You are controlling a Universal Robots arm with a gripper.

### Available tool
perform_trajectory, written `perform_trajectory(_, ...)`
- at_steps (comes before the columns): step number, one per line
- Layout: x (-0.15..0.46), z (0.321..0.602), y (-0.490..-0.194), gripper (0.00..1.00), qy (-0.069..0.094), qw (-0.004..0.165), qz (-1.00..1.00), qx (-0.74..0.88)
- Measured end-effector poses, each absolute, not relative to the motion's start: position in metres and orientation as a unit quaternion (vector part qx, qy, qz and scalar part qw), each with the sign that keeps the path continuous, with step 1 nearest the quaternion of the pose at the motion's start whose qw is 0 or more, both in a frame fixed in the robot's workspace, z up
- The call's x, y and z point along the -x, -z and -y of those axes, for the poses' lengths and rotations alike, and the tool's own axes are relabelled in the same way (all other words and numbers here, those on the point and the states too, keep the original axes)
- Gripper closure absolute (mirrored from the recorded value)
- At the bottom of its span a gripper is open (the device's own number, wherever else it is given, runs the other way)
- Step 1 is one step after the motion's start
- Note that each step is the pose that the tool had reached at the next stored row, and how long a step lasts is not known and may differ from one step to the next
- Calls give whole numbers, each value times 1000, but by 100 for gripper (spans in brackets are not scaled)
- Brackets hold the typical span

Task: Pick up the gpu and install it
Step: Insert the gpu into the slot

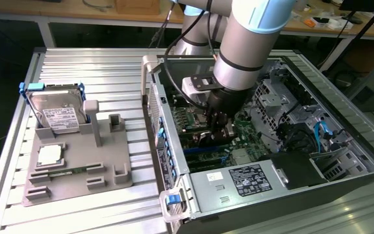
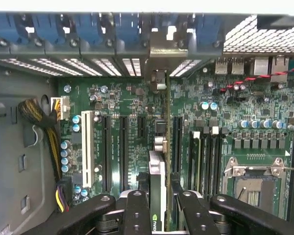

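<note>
In the wrist view the gpu (image 2: 157, 171) shows edge-on, a thin card with a green logo on its edge. It stands upright over the long black slots of the green motherboard (image 2: 220, 112). Its grey metal end bracket (image 2: 159, 54) reaches the row of blue slot latches at the case's rear wall. My gripper (image 2: 159, 198) is shut on the card, one black finger (image 2: 137, 208) on each side. In the exterior view the gripper (image 1: 217, 130) reaches down into the open computer case (image 1: 174, 122), low over the board. I cannot tell whether the card sits in a slot.
A grey fixture tray (image 1: 76, 180) at the exterior view's left holds a silver hard drive (image 1: 54, 116) in a blue frame, a processor chip (image 1: 49, 155) and a memory stick (image 1: 64, 171). Inside the case are the power supply (image 1: 239, 178), drive cages (image 1: 284, 105), a cable bundle (image 2: 39, 122) and the processor socket (image 2: 255, 183).
</note>
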State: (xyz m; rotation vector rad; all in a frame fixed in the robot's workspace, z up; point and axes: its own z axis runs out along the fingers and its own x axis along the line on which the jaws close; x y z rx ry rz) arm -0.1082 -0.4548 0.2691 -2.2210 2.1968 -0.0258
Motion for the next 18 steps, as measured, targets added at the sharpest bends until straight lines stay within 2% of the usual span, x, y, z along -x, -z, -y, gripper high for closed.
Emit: perform_trajectory(18, 114, 454, -268, 73, 5, 13, -703, 711)
